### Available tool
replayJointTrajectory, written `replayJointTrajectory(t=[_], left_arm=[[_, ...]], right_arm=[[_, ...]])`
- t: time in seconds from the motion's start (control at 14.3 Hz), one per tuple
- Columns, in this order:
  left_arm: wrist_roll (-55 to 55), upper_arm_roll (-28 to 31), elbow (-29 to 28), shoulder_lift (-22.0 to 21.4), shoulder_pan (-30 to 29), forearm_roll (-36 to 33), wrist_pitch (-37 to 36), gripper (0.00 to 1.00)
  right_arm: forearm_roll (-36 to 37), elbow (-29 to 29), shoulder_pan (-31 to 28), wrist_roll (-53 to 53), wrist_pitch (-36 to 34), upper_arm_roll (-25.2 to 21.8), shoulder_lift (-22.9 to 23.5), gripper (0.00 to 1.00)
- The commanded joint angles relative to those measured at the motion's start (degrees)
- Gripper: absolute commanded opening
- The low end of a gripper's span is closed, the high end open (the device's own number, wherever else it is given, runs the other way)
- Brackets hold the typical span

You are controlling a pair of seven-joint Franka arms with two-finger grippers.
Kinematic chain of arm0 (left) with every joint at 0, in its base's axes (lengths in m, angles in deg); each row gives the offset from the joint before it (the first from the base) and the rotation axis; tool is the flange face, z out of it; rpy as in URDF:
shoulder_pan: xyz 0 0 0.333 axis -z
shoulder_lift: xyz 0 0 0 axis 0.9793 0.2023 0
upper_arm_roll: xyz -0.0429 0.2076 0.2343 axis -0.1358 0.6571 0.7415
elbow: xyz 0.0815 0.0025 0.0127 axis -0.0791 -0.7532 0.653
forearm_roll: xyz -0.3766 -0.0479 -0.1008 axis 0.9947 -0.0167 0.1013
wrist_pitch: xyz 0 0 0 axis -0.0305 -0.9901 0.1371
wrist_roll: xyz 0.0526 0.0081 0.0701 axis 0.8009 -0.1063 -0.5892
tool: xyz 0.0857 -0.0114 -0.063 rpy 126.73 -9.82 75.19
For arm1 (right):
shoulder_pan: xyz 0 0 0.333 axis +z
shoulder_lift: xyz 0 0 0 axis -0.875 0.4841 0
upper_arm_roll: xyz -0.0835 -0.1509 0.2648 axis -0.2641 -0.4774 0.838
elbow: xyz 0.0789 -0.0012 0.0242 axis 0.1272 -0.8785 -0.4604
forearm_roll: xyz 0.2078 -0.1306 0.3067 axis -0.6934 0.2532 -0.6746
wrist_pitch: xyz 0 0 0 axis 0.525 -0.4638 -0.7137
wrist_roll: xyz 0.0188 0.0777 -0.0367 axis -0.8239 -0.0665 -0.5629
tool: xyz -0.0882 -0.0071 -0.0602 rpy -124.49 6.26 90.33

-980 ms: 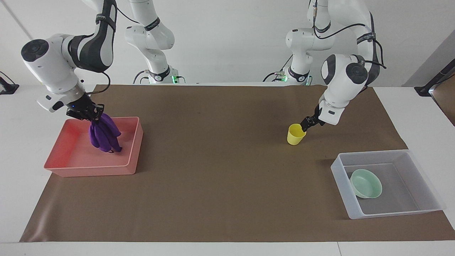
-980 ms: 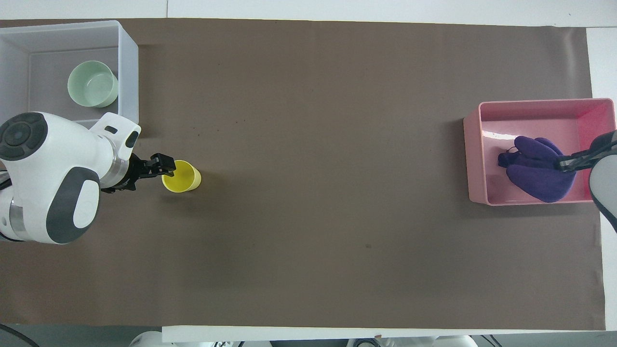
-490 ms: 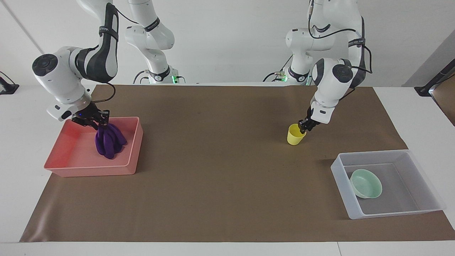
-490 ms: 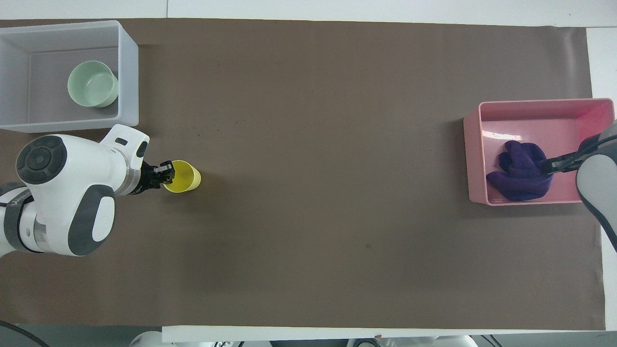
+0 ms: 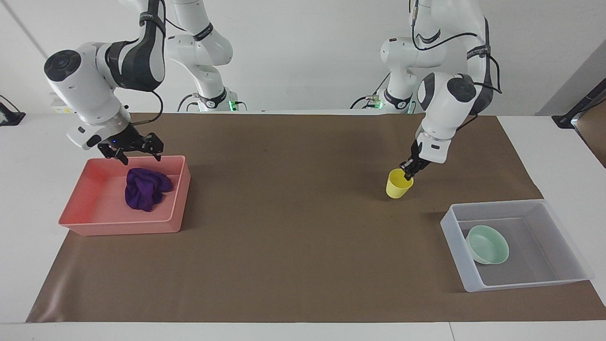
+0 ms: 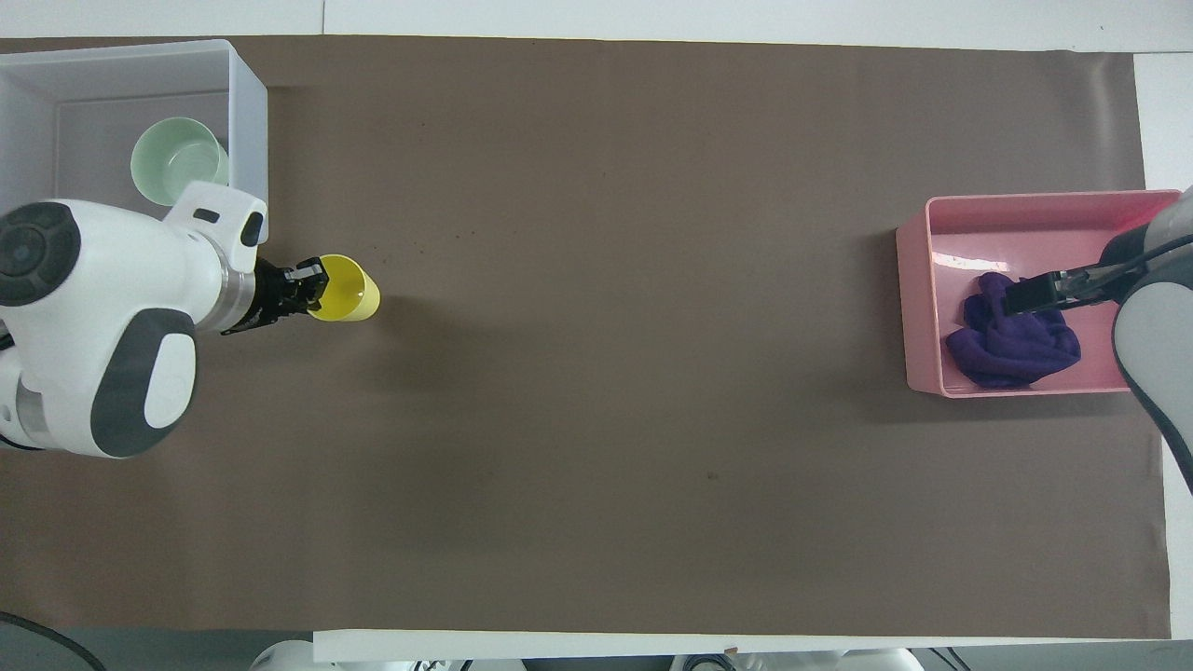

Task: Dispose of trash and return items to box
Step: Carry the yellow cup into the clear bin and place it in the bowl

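The deep-purple cloth (image 5: 142,189) lies crumpled in the pink tray (image 5: 118,228), also in the overhead view (image 6: 1011,340). My right gripper (image 5: 140,154) is open and empty just above it (image 6: 1035,294). My left gripper (image 5: 407,174) is shut on the rim of the yellow cup (image 5: 396,187), which tilts at or just above the mat (image 6: 349,294). The mint-green bowl (image 5: 487,244) sits in the translucent box (image 5: 461,272), farther from the robots than the cup. In the overhead view the left arm covers part of the box (image 6: 247,112) and the bowl (image 6: 168,168).
A brown mat (image 5: 293,213) covers the table. The pink tray (image 6: 918,308) stands at the right arm's end and the box at the left arm's end.
My right gripper opened and rose, and the cloth dropped into the pink tray. My left gripper carried the cup a little away from the robots, toward the box.
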Motion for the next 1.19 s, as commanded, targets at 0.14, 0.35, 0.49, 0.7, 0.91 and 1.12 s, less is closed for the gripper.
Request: replayJointTrajectory(t=[0.14,0.35,0.49,0.7,0.91,1.12], left_arm=[[-0.74,0.93,27.44,13.41,-9.39,-1.14,-11.55,0.0],[1.45,0.93,34.22,22.11,-17.13,-1.14,-7.96,0.0],[2.95,0.93,33.28,24.49,-19.07,-1.32,-3.57,0.0],[5.33,0.93,27.83,25.56,-18.99,-1.14,1.71,0.0],[9.44,0.93,27.73,26.09,-19.34,-1.23,1.65,0.7],[10.6,0.84,29.83,25.13,-18.64,-1.32,-1.86,1.0]], right_arm=[[-0.82,9.37,3.49,6.16,-11.17,0.19,-0.1,0.99],[-2.39,14.99,4.2,6.95,-17.66,0.19,0.25,0.99],[-2.49,19.38,3.59,6.34,-22.59,0.1,0.69,0.99],[-1.52,23.0,3.76,6.16,-27.09,0.1,0.78,0.99],[-1.43,22.23,3.67,6.08,-27.36,0.1,0.87,0.99],[-1.52,19.85,4.29,6.25,-26.75,0.1,-0.36,0.99]])
